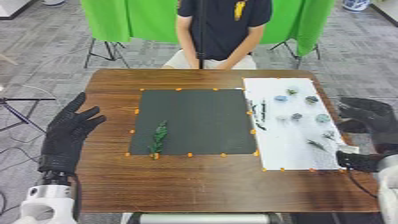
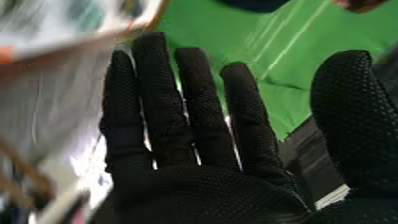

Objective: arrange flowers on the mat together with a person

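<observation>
The brown wooden table [image 1: 178, 192] spans the middle and lower frame in the head view. On it, the dark square mat [image 1: 200, 115] occupies the centre, and the white rectangular sheet [image 1: 280, 155] lies just to its right. The left hand [image 1: 67, 132], in black fabric, is at the left of the frame with fingers spread and nothing held. The right hand [image 1: 369, 117], in the same black fabric, is at the right edge, beside the sheet; the wrist view shows its fingers extended, slightly parted, thumb well out, also unloaded. The leafy green sprig [image 1: 159, 137] lies on the lower left of the mat, long axis nearly vertical, tip leaning slightly right; the left hand is nearer to it. The sheet serves as the supply surface: it carries dark slender stems [image 1: 258, 112] along its left side, a pale blue flower head [image 1: 281, 98] and a dark round flower head [image 1: 312, 99] in its upper part. These heads lie left of the right hand, the nearer one; a pick would presumably require leftward travel, then transfer to the mat.
</observation>
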{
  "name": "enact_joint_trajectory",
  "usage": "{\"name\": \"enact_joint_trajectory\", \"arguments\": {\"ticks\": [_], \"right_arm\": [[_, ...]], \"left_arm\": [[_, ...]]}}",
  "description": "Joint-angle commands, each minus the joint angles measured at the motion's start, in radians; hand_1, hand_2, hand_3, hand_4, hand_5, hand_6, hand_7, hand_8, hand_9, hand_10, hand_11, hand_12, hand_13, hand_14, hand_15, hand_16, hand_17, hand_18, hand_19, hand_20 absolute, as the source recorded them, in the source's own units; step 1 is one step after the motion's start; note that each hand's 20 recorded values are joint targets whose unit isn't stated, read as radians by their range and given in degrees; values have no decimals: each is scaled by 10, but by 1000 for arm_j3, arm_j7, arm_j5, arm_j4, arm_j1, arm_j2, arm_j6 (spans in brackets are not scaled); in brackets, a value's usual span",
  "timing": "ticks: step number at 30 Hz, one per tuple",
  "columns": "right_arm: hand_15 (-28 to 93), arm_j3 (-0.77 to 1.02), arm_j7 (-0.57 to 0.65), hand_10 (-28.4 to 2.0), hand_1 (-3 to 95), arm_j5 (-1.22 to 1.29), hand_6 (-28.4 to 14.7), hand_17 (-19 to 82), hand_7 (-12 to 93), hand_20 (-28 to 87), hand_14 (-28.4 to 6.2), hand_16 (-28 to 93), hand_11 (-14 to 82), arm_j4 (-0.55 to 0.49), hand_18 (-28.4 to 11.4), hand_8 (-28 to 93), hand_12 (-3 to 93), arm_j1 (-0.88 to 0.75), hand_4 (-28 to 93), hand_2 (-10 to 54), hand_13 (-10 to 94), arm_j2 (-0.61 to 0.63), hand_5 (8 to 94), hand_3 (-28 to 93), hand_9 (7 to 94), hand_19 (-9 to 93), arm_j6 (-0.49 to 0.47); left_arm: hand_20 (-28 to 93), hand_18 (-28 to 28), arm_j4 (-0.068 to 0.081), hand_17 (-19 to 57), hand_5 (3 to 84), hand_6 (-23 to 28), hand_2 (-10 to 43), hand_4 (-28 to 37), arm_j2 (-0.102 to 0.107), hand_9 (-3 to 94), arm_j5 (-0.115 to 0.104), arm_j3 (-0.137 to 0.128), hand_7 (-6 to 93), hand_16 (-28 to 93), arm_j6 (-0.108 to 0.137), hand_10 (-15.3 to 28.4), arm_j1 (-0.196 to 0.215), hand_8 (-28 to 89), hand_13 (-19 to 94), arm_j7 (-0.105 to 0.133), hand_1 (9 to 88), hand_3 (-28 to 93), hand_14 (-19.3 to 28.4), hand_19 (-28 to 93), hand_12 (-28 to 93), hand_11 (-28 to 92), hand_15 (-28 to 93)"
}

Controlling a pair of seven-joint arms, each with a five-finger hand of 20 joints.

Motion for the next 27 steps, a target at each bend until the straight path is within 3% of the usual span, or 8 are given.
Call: {"name": "enact_joint_trajectory", "arguments": {"ticks": [1,8,12,27], "right_arm": [[455,27,171,-164,277,-139,-26,244,161,121,-171,111,214,30,-267,-124,146,-64,-263,-21,513,42,470,757,560,704,-42],[503,-36,265,-167,294,-351,-32,260,159,81,-165,87,230,79,-260,-120,145,-50,-258,-30,544,80,493,738,583,741,-99],[518,-87,334,-165,301,-475,-36,267,156,75,-159,91,240,95,-258,-119,146,-16,-262,-27,565,96,513,717,598,749,-180],[552,-212,383,-170,310,-628,-52,271,152,64,-157,92,249,182,-263,-115,144,52,-250,-54,588,133,582,695,620,762,-344]], "left_arm": [[152,240,-2,-85,353,37,37,-246,-9,389,3,-2,126,-77,5,183,2,-98,295,-13,254,791,273,476,106,234,498],[152,240,-1,-85,351,37,38,-246,-12,389,7,0,125,-78,3,183,-6,-98,295,-22,255,789,273,477,105,235,497],[152,240,-2,-85,351,37,38,-245,-20,388,14,-5,126,-78,-1,183,-8,-97,295,-31,254,790,274,477,105,235,498],[151,239,-5,-86,351,37,38,-246,-30,388,21,-11,126,-78,-3,183,-8,-98,295,-41,253,791,273,476,105,235,496]]}}
